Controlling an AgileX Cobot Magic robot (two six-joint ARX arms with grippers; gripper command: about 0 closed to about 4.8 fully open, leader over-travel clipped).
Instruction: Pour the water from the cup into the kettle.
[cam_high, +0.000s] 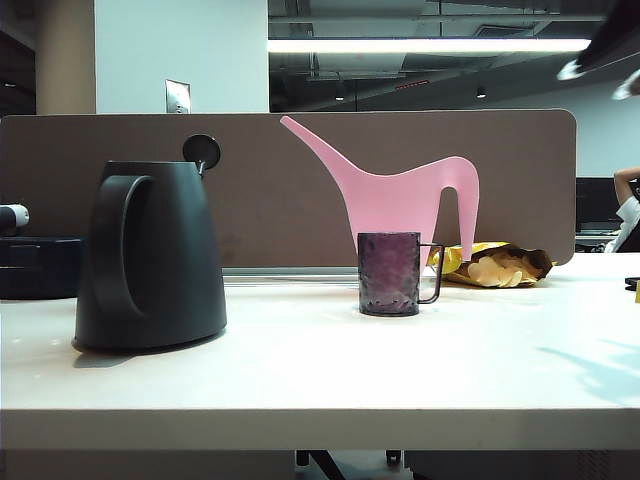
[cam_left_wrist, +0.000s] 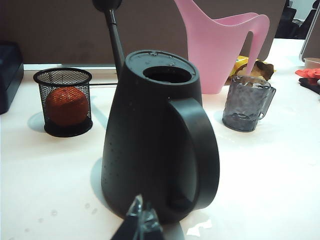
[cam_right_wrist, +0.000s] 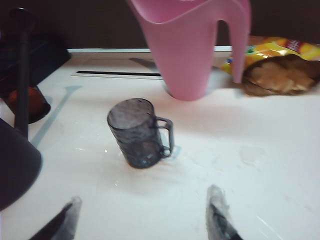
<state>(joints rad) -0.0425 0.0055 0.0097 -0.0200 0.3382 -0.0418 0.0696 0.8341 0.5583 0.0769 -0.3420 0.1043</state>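
Note:
The black kettle (cam_high: 150, 255) stands on the left of the white table, its top opening (cam_left_wrist: 167, 74) uncovered and its round knob (cam_high: 201, 150) raised behind it. The small purplish glass cup (cam_high: 390, 272) stands upright at the middle, handle to the right. My left gripper (cam_left_wrist: 142, 212) is shut and empty, short of the kettle (cam_left_wrist: 155, 135) and well above the table. My right gripper (cam_right_wrist: 145, 200) is open with nothing between its fingers, short of the cup (cam_right_wrist: 137, 132) and above the table. In the exterior view it is a blur at the top right (cam_high: 600, 78).
A pink watering can (cam_high: 400, 200) stands just behind the cup. An open bag of crisps (cam_high: 500, 265) lies to the right of it. A black mesh pot holding an orange ball (cam_left_wrist: 64, 100) sits behind the kettle, and a dark case (cam_high: 40, 265) at the far left.

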